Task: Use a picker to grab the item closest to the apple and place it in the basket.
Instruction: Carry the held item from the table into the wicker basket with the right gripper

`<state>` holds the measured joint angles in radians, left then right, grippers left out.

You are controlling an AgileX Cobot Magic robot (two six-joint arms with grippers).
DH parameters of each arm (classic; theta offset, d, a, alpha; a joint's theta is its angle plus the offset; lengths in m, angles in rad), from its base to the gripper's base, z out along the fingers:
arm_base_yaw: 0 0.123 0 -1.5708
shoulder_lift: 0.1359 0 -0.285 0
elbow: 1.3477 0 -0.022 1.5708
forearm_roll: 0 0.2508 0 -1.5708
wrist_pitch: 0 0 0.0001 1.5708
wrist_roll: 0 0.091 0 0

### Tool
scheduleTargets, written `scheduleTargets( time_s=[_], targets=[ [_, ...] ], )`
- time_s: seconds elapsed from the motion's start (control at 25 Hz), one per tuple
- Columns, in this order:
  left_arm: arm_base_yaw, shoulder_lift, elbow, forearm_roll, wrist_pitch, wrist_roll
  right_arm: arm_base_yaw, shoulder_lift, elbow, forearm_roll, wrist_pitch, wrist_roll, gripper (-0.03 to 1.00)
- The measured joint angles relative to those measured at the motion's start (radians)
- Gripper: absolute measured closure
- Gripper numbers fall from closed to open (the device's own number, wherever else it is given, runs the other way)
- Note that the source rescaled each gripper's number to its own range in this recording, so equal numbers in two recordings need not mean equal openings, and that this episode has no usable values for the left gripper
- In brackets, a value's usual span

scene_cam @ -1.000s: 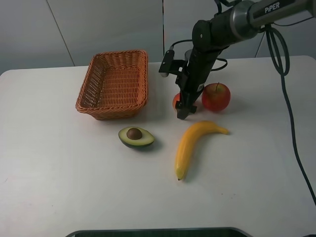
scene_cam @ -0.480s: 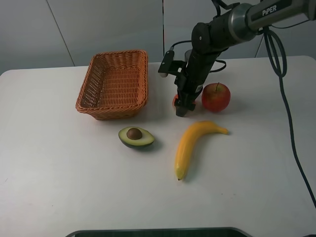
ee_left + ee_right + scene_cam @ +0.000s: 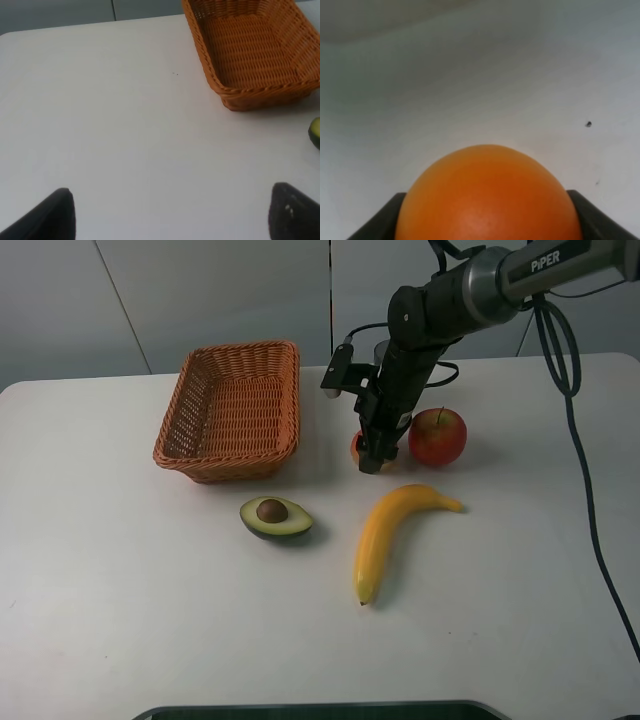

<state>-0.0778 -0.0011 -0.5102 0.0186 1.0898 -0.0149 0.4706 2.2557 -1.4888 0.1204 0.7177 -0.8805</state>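
We see the right gripper point(image 3: 372, 458) reaching down from the black arm onto the small orange point(image 3: 356, 446), which sits just beside the red apple point(image 3: 437, 436) on the side nearer the basket point(image 3: 228, 466). In the high view the gripper covers most of the orange, leaving only a sliver of its skin showing at the left of the fingers. In the right wrist view the orange point(image 3: 487, 195) fills the space between the two dark fingers point(image 3: 380, 225), and both of them lie against its sides, so we read this gripper as clamped on the fruit. We cannot tell whether the orange rests on the white table point(image 3: 150, 590) or is just off it. The wicker basket stands well apart to the left in the high view, and nothing shows inside it. The yellow banana point(image 3: 390, 530) lies in front of the apple, curved, with its thin end near the apple but not touching it. The halved avocado point(image 3: 275, 517) lies cut face up in front of the basket. The left gripper point(image 3: 170, 220) hangs over bare table with its fingers spread wide and nothing between them. Its wrist view takes in the basket's rim point(image 3: 260, 92) and a sliver of the avocado point(image 3: 315, 132).
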Motion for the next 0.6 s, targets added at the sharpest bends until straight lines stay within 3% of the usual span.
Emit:
scheduleTargets(
  time_s=[0.6],
  targets=[
    [0.0,0.0,0.0,0.0,0.0,0.0,0.0,0.0,0.0,0.0,0.0,0.0,0.97]
  ],
)
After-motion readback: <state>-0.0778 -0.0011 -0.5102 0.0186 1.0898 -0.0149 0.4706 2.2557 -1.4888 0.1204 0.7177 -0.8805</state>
